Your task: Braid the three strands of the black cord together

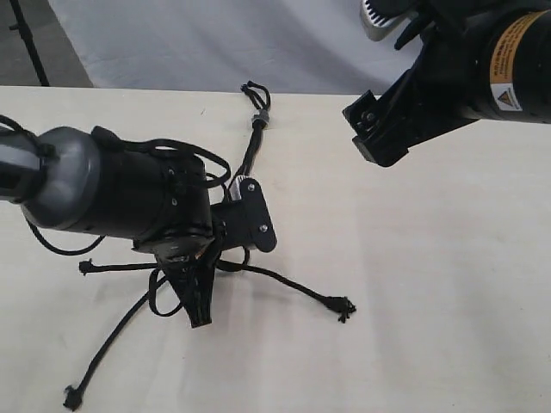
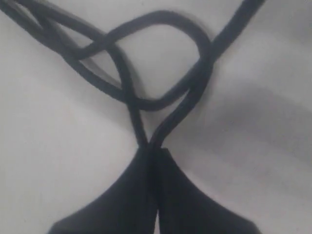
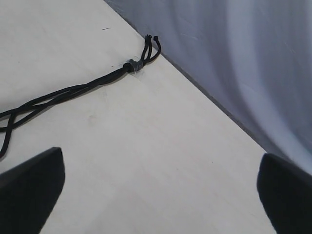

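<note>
Wide free room is found on the right half of the table (image 1: 448, 284), under the raised, wide-open right gripper (image 1: 372, 136). The left middle is blocked by the left gripper (image 1: 200, 318), which is closed on the black cord (image 1: 252, 155). The cord's loose strands are spread on the table around it.

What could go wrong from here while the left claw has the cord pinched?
The left claw seems to pinch two strand runs together; pulling could tighten the loop beyond it into a knot. Nothing holds the band; the right claw hangs open away from it, so a pull may drag the whole cord.
</note>
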Robot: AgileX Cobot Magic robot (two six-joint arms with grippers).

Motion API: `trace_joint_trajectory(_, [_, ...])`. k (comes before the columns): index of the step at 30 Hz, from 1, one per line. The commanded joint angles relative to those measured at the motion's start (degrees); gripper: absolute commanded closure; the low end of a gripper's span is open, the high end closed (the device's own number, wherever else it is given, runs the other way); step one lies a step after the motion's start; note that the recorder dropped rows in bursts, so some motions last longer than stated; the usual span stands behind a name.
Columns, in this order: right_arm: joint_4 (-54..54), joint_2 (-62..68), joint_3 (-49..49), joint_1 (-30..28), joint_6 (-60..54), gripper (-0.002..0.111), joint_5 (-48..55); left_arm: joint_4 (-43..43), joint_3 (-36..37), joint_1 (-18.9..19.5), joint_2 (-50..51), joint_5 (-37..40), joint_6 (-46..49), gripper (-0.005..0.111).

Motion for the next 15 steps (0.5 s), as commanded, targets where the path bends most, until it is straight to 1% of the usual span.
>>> trace_joint_trajectory(1, [-0.82, -0.24, 0.01, -0.35, 0.17, 0.009, -0.69, 4.34, 1.32, 1.19, 1.89, -4.22, -0.90, 0.107])
trace_joint_trajectory(4, [-0.82, -0.24, 0.01, -0.35, 0.17, 0.009, -0.69, 4.19, 1.32, 3.88, 2.02, -4.42, -1.11, 0.107])
trace_joint_trajectory(8, [-0.82, -0.24, 0.01, -0.35, 0.17, 0.009, -0.69, 4.09, 1.32, 4.13, 2.02, -4.42, -1.11, 0.107])
trace_joint_trajectory(13, [-0.96, -0.24, 0.01, -0.35, 0.17, 0.009, -1.14, 4.44, 1.32, 4.13, 0.07, 0.00, -0.72, 0.107])
trace_joint_trajectory(15, [-0.96, -0.24, 0.01, -0.35, 0.17, 0.009, -1.87, 6.00, 1.32, 4.13, -1.71, 0.00, -1.06, 0.107])
